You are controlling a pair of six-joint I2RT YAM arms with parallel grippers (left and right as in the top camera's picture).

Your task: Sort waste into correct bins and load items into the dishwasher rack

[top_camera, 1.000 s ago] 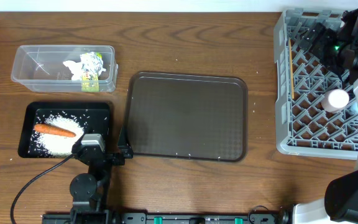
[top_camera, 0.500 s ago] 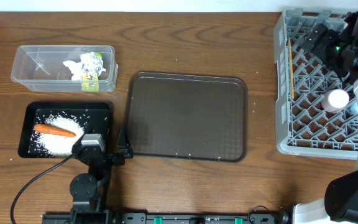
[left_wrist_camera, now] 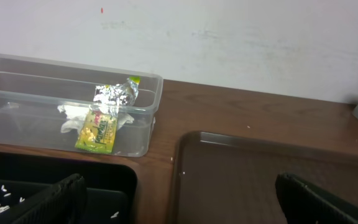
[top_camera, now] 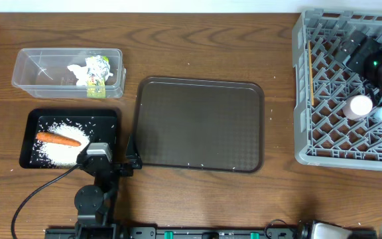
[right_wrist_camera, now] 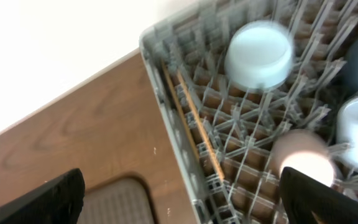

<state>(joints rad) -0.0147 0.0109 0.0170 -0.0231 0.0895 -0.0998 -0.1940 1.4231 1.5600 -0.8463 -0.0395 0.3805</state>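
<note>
Waste split by kind: wrapper (left_wrist_camera: 98, 127), tissue (left_wrist_camera: 72, 112) in tub (left_wrist_camera: 149, 87) ahead-left of left pincer (left_wrist_camera: 182, 208), apart from rice (top_camera: 60, 153) | chopsticks (right_wrist_camera: 194, 124), cups (right_wrist_camera: 258, 55) racked below right pincer (right_wrist_camera: 185, 199); load judged near done | 2 pincers released, empty

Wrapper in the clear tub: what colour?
The wrapper is yellow-green with silver foil; best seen in left wrist view.
</note>
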